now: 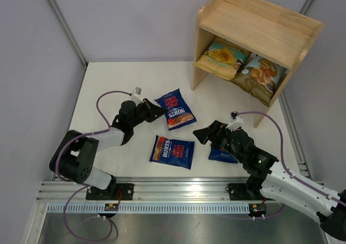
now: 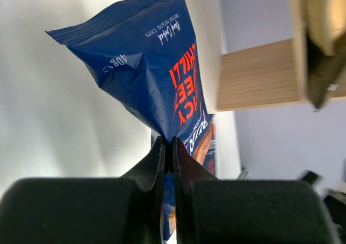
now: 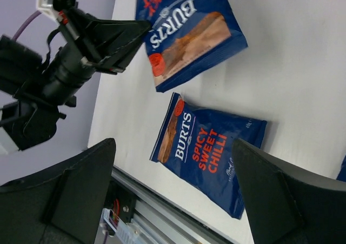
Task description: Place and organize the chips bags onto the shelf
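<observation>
My left gripper (image 1: pixel 160 110) is shut on the near-left edge of a dark blue Burts bag (image 1: pixel 176 110) held above the white table. In the left wrist view the jaws (image 2: pixel 168 145) pinch that bag (image 2: pixel 151 65). A second Burts bag (image 1: pixel 172 151) lies flat near the front edge. My right gripper (image 1: pixel 202 134) is open and empty, hovering right of it. In the right wrist view it (image 3: pixel 173 144) frames that bag (image 3: pixel 211 160). A third Burts bag (image 1: pixel 220 156) lies partly under the right arm. The tan-yellow bag (image 1: pixel 223 57) and the light blue bag (image 1: pixel 263 75) sit on the lower tier of the wooden shelf (image 1: pixel 259 22).
The shelf's top tier holds nothing. Grey walls close in the table on the left, back and right. An aluminium rail (image 1: pixel 178 192) runs along the front edge. The left gripper (image 3: pixel 116 35) and its bag (image 3: pixel 189 30) also show in the right wrist view.
</observation>
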Robot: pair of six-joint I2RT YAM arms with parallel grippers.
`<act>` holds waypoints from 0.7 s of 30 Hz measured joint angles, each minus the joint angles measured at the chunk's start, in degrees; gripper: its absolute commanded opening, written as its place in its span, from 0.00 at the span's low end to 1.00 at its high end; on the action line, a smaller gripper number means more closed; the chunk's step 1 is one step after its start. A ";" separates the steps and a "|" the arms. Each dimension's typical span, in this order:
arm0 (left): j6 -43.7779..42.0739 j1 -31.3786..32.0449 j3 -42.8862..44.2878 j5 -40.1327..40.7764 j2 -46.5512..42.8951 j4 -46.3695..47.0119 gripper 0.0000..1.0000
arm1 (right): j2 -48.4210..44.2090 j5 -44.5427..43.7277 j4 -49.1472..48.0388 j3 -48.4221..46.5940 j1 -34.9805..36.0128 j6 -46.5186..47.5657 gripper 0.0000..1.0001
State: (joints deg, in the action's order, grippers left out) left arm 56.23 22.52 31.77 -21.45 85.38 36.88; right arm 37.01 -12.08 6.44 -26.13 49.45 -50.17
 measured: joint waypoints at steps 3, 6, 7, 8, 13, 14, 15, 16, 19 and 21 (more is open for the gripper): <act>2.19 0.96 -1.18 0.17 -3.23 3.04 0.00 | 1.55 -0.35 -6.29 3.89 0.00 -4.52 0.94; 3.41 2.89 -1.31 -0.04 -6.54 5.57 0.00 | 4.92 -0.11 -11.41 5.38 0.00 -6.73 0.96; 3.76 3.50 -1.31 -0.33 -7.63 6.25 0.00 | 6.01 0.31 -12.94 5.35 0.00 -6.86 0.96; 3.91 4.09 -1.31 -0.68 -8.76 6.97 0.00 | 6.62 0.70 -14.08 5.29 0.00 -6.86 0.96; 4.26 6.21 -1.22 -3.54 -13.99 9.40 0.00 | 6.23 1.29 -18.56 5.18 0.00 -6.34 0.95; 4.26 6.47 -1.14 -4.09 -14.64 9.62 0.00 | 5.62 1.42 -19.41 5.25 0.00 -6.14 0.95; 4.26 6.80 -0.92 -4.79 -15.32 9.88 0.00 | 4.57 1.68 -21.00 5.55 0.00 -5.81 0.93; 4.26 7.15 -0.63 -5.40 -15.80 9.97 0.00 | 3.41 1.86 -22.34 5.81 0.00 -5.35 0.91; 3.96 8.57 0.35 -6.43 -16.76 9.29 0.00 | 0.07 2.75 -25.99 6.49 0.00 -3.85 0.83; 3.17 9.75 1.31 -6.69 -17.22 7.56 0.00 | -1.03 3.21 -27.54 6.54 0.00 -2.89 0.79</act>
State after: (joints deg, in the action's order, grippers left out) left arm 59.40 32.27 33.08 -28.14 68.16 44.45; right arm 35.99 -8.86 -21.10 -19.59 49.45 -53.06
